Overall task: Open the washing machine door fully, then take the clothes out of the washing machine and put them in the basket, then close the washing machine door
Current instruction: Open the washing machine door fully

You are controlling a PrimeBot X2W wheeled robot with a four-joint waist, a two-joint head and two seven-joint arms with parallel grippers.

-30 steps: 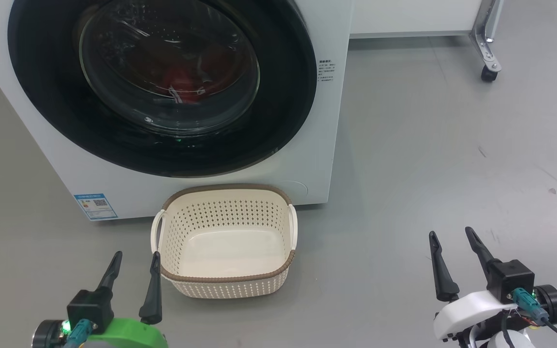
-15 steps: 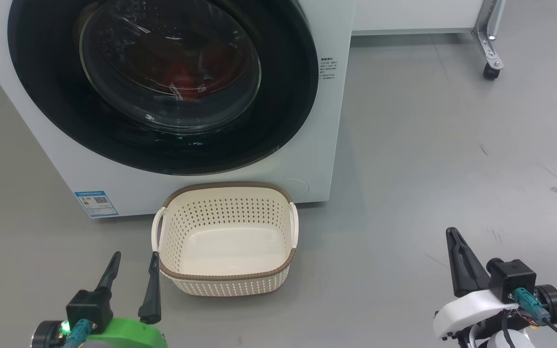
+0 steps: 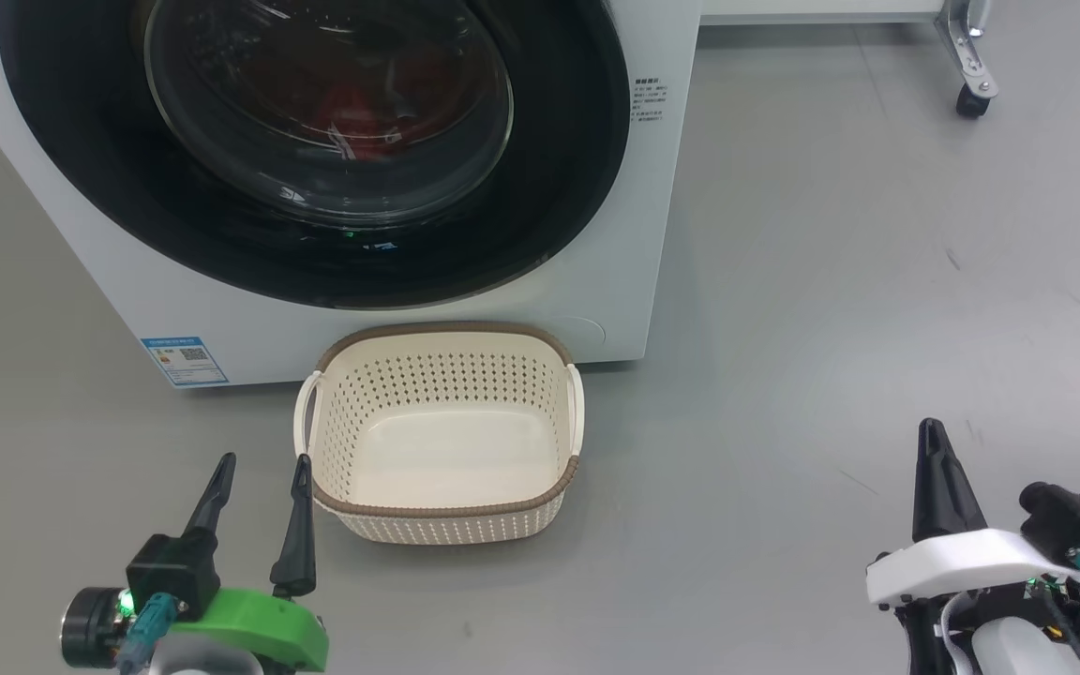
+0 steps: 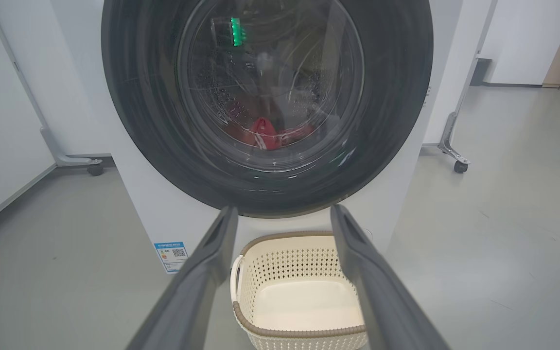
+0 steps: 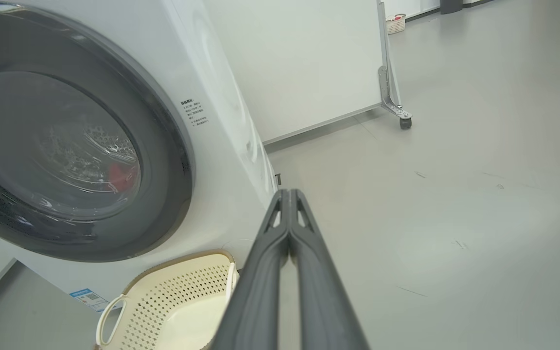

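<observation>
Since a second ago, the right gripper point(image 3: 931, 433) has gone from fingers spread to fingers pressed together, holding nothing; this is judged a preparation for working the door open.

Head view: washing machine door point(image 3: 549, 187) shut, red clothes point(image 3: 352, 103) behind its glass, empty basket point(image 3: 446, 330) on the floor just before the washing machine point(image 3: 662, 262); left gripper point(image 3: 264, 461) spread, empty.

Left wrist view: blue sticker point(image 4: 173, 253) bears a QR code; its text is too small to read.

Right wrist view: printed text point(image 5: 193, 113) beside the door, illegible.

Jaws pressed together, the right gripper point(image 5: 289, 193) points past the washing machine point(image 5: 221, 146) and basket point(image 5: 163, 301).
</observation>
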